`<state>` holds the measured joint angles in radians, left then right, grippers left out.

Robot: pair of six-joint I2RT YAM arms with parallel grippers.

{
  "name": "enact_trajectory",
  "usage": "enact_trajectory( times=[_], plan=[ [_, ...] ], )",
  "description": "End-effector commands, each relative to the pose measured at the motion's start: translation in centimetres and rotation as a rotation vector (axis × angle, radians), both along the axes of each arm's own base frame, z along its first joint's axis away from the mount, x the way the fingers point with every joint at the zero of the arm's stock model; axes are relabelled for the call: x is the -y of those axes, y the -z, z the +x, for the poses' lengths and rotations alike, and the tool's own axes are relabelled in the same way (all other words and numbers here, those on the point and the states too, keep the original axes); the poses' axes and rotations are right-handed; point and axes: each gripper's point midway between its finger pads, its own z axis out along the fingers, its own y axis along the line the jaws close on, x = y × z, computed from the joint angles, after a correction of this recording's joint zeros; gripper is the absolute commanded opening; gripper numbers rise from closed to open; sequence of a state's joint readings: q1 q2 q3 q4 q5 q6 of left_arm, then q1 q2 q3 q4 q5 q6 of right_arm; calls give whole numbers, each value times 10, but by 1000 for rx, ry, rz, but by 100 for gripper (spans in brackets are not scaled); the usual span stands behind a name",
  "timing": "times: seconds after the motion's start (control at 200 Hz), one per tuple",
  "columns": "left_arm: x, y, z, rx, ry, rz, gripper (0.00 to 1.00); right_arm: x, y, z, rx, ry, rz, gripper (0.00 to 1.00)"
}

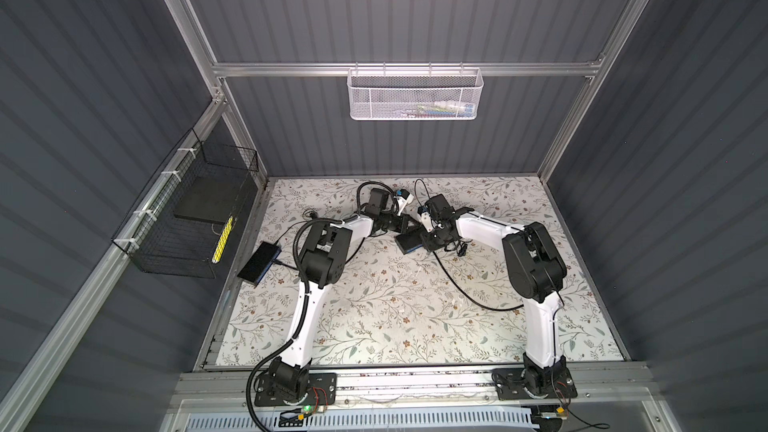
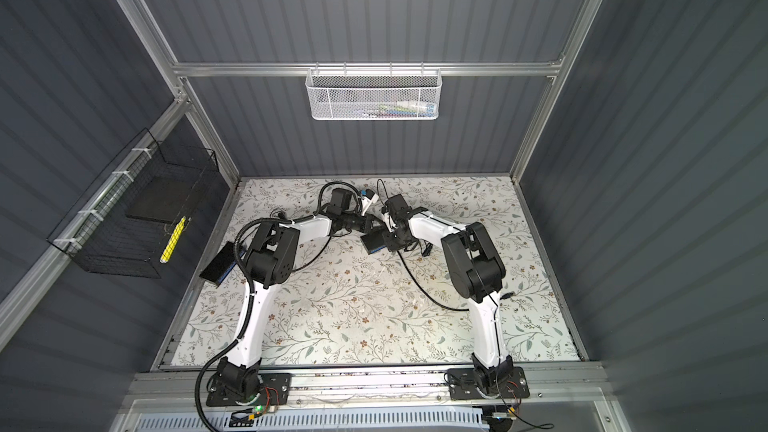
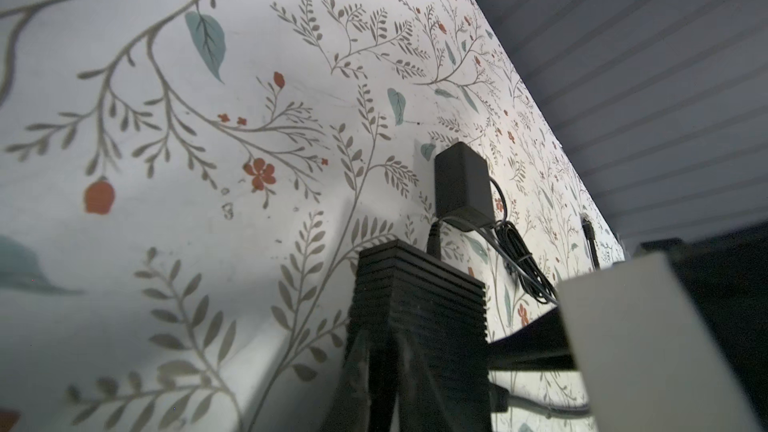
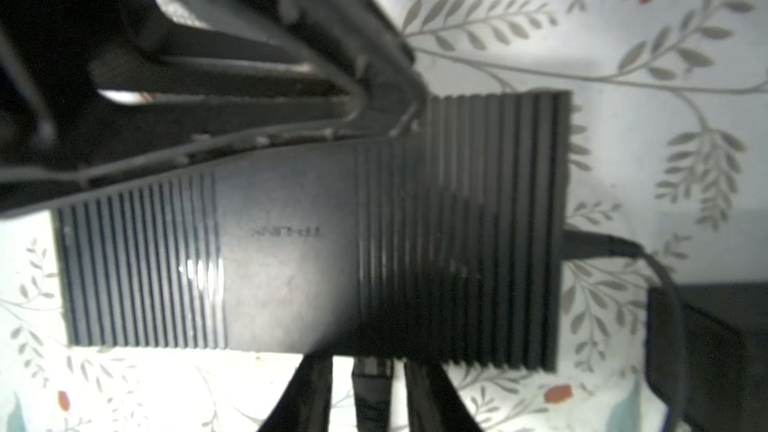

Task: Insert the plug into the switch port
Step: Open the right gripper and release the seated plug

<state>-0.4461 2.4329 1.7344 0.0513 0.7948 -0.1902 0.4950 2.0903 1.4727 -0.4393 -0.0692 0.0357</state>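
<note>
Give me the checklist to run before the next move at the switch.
1. Switch steadied: ok. The left gripper rests against the long side opposite the plug, with a finger lying on its top.
2. Plug lined up: ok. It meets the switch's long edge, between the fingers of the right gripper.
3. Plug fully seated in the port: cannot tell. That side face is hidden in every view.
4. Right gripper's jaws clear of the plug: ok. A gap shows on both sides.
5. Cable slack: ok. It lies in a loose curve on the table.
</note>
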Motion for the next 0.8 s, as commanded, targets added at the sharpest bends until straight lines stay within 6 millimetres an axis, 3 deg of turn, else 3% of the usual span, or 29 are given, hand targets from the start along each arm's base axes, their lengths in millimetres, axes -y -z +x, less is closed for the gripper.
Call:
enact_trajectory(
  times=[0.0, 0.31, 0.425, 0.5, 0.625, 0.795],
  plan=[
    [-7, 6, -14, -114, 9, 34, 24, -6, -43, 32, 199, 11, 62, 37],
    [-20, -48, 33, 47, -91, 39, 34, 17, -59, 5, 217, 11, 26, 40],
    [-29, -70, 45, 111, -132, 40, 38, 34, -68, -3, 233, 45, 24, 40],
    [-39, -93, 49, 176, -163, 57, 53, 51, -79, -4, 276, 97, 37, 42],
    [-67, -144, 50, 314, -250, 101, 70, 82, -114, -3, 401, 189, 77, 50],
    [-131, -211, 39, 491, -458, 142, 83, 117, -157, -9, 565, 272, 122, 58]
  ],
)
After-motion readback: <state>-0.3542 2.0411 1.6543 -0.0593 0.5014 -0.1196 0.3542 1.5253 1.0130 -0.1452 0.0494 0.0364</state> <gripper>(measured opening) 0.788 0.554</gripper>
